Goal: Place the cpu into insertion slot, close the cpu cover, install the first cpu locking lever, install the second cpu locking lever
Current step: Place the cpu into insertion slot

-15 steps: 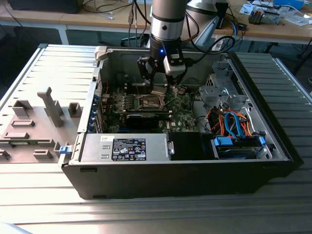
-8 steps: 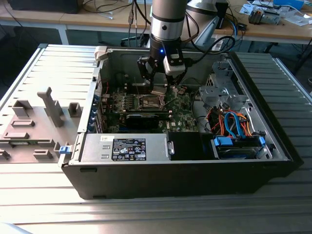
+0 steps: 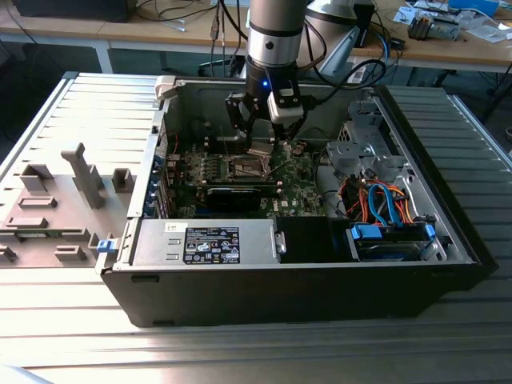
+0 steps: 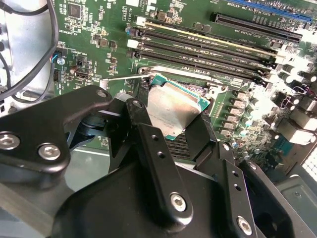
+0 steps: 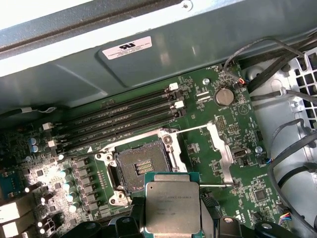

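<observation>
Placing is in hand: the gripper (image 4: 168,120) clasps the cpu (image 5: 172,206) by its edges, near the bare insertion slot (image 5: 141,166) (cpu cover (image 5: 220,153) swung open). Seating it likely calls for squaring the chip level over the socket.

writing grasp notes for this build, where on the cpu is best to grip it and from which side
By two opposite thin edges, coming from above its flat metal face. The cpu is a thin square plate, so only its edges give the fingers purchase, as the gripper holds it now near the insertion slot.
</observation>
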### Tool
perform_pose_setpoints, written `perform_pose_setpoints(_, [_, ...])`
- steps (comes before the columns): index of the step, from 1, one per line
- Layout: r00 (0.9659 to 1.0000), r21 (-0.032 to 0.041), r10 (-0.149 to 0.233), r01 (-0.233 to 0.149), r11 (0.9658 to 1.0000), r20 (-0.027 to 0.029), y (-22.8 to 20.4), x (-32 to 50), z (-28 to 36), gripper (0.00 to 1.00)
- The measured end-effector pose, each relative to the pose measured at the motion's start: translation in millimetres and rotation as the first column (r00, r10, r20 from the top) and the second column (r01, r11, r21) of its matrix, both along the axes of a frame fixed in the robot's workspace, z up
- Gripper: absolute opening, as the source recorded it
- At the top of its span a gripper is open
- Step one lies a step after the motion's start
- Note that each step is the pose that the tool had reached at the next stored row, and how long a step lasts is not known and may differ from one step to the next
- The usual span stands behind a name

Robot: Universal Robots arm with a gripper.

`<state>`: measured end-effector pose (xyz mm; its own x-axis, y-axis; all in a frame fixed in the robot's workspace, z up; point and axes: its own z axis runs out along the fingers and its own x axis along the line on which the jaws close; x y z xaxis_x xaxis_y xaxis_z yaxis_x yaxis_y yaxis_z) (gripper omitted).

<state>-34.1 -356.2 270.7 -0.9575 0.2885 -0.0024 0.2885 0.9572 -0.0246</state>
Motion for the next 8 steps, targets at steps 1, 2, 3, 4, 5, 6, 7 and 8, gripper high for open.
perform_pose_setpoints(1, [1.0,-0.0003,-0.002,0.002,1.0,0.0,0.0,0.0,0.0,0.54])
perform_pose_setpoints(2, [1.0,-0.0004,-0.002,0.002,1.0,0.0,0.0,0.0,0.0,0.54])
perform_pose_setpoints(3, [1.0,-0.0006,-0.003,0.003,1.0,0.0,0.0,0.0,0.0,0.54])
perform_pose_setpoints(4, [1.0,-0.0007,-0.004,0.004,1.0,0.0,0.0,0.0,0.0,0.54])
perform_pose_setpoints(5, [1.0,-0.0008,-0.005,0.005,1.0,0.0,0.0,0.0,0.0,0.54])
perform_pose_setpoints(6, [1.0,-0.0011,-0.006,0.006,1.0,0.0,0.0,0.0,0.0,0.54])
perform_pose_setpoints(7, [1.0,-0.0012,-0.007,0.007,1.0,0.0,0.0,0.0,0.0,0.54])
perform_pose_setpoints(8, [1.0,-0.0014,-0.008,0.008,1.0,0.0,0.0,0.0,0.0,0.54])
